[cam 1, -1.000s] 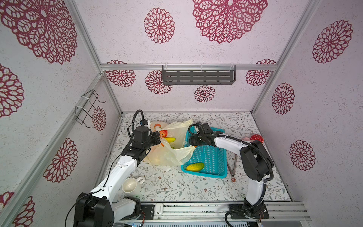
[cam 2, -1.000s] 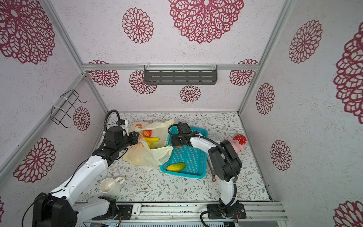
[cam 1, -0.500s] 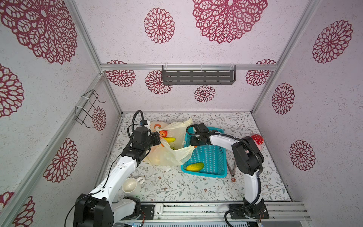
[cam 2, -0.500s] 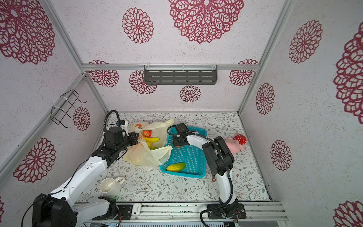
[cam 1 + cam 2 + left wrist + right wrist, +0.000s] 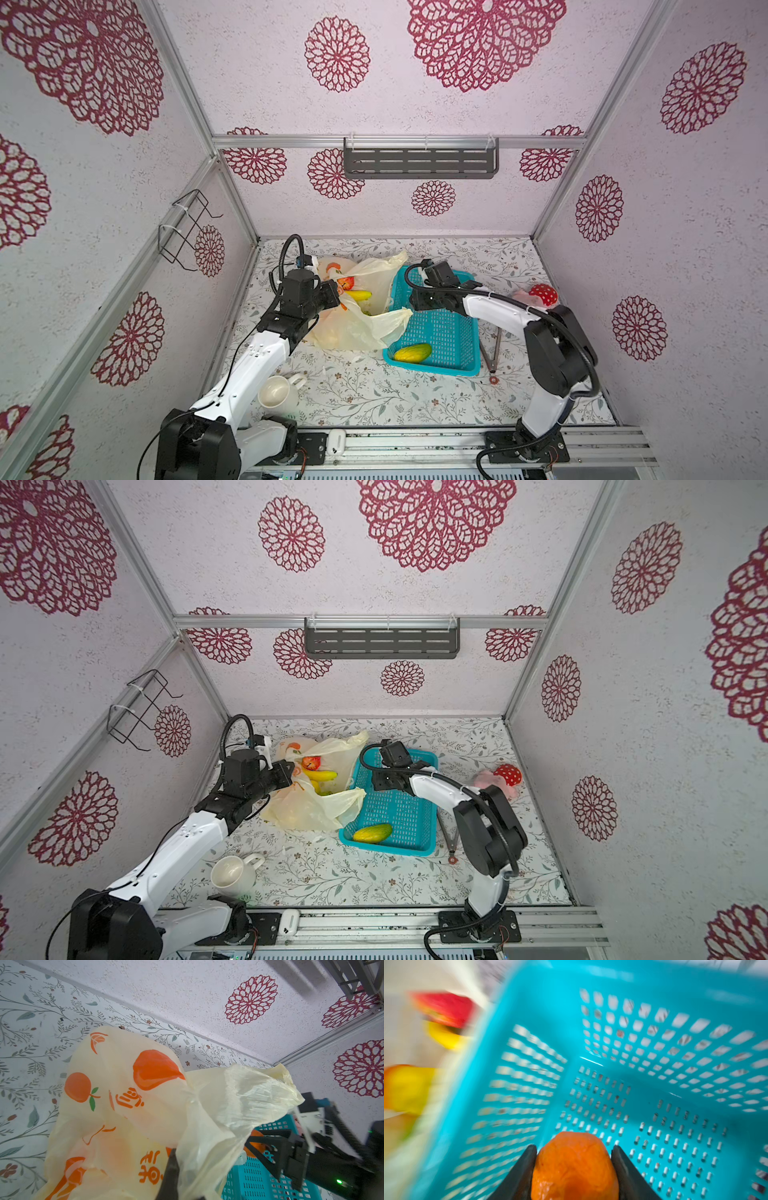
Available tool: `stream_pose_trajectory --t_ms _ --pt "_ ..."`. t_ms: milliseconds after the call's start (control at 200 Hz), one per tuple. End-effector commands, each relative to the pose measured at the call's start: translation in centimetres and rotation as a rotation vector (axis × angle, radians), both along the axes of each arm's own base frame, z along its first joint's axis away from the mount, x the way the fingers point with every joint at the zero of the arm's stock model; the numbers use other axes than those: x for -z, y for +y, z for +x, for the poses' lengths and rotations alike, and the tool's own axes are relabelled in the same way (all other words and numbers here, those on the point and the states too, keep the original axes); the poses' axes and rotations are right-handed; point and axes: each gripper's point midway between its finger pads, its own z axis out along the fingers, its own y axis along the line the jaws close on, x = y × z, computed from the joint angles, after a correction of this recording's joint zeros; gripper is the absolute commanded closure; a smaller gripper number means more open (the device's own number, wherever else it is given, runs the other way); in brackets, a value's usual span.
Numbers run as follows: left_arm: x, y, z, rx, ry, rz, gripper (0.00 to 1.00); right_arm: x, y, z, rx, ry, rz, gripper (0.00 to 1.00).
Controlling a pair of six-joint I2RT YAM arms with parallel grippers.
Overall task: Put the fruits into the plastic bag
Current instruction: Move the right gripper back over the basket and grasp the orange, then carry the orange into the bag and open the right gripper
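Right pincer (image 5: 574,1147) grips the orange (image 5: 574,1169) over the teal basket (image 5: 440,332); left pincer (image 5: 334,291) pinches the plastic bag (image 5: 353,328) rim; mango (image 5: 412,352) lies in the basket; bag rests on the surface (image 5: 374,395) just beside it.

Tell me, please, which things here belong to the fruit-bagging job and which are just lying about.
Job: plastic bag, orange, mango, banana, apple, teal basket.
Lying about: mug, mushroom plush.

Orange Chinese-style characters printed on the plastic bag (image 5: 128,1118), too stylised to read, nothing else legible
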Motion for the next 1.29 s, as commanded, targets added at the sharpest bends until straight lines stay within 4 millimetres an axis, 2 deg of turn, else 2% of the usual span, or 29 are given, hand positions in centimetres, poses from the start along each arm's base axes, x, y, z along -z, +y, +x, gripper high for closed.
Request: stream_pose_trajectory --t_ms 0,105,200,400,450,525,580,700,920,1035,1155,1205,1290 --pt "0.0 0.0 0.4 -0.003 -0.013 -0.019 1.0 -5.5 4.0 -2.3 -0.187 -0.117 0.127 0.53" --pt "0.2 -0.1 0.4 -0.001 -0.006 -0.025 1.0 -7.2 6.9 -3.8 -0.288 -0.16 0.127 0.52" --pt "0.1 -0.1 0.3 -0.005 -0.006 -0.032 1.0 -7.7 10.1 -4.8 -0.384 -0.173 0.113 0.51" --pt "-0.3 0.1 0.1 -0.012 -0.013 -0.036 1.0 -5.2 15.5 -6.8 -0.544 -0.096 0.069 0.49" --pt "-0.5 0.2 0.0 -0.014 -0.017 -0.034 1.0 -4.6 16.3 -7.2 -0.563 -0.079 0.068 0.43" --pt "-0.5 0.3 -0.1 -0.018 -0.018 -0.025 1.0 -4.0 16.8 -7.5 -0.562 -0.073 0.06 0.25" --pt "-0.5 0.5 -0.2 -0.023 -0.018 -0.019 1.0 -3.9 16.6 -7.1 -0.534 -0.081 0.049 0.2" --pt "-0.4 0.5 -0.2 -0.025 -0.016 -0.017 1.0 -5.1 15.0 -5.5 -0.425 -0.169 0.01 0.15" --pt "-0.4 0.2 0.1 -0.018 -0.009 -0.025 1.0 -8.3 9.9 -2.6 -0.168 -0.354 -0.085 0.13" --pt "-0.4 0.2 0.3 -0.021 -0.007 -0.027 1.0 -10.8 6.0 -1.7 0.034 -0.457 -0.079 0.11" --pt "0.0 0.3 0.2 -0.026 0.002 -0.027 1.0 -12.8 0.9 -1.7 0.253 -0.526 -0.021 0.06" --pt "0.1 0.3 0.2 -0.029 0.008 -0.025 1.0 -12.9 -1.1 -2.0 0.314 -0.527 0.014 0.04" --pt "0.3 0.4 0.0 -0.032 0.018 -0.019 1.0 -11.9 -3.8 -2.6 0.372 -0.486 0.059 0.02"
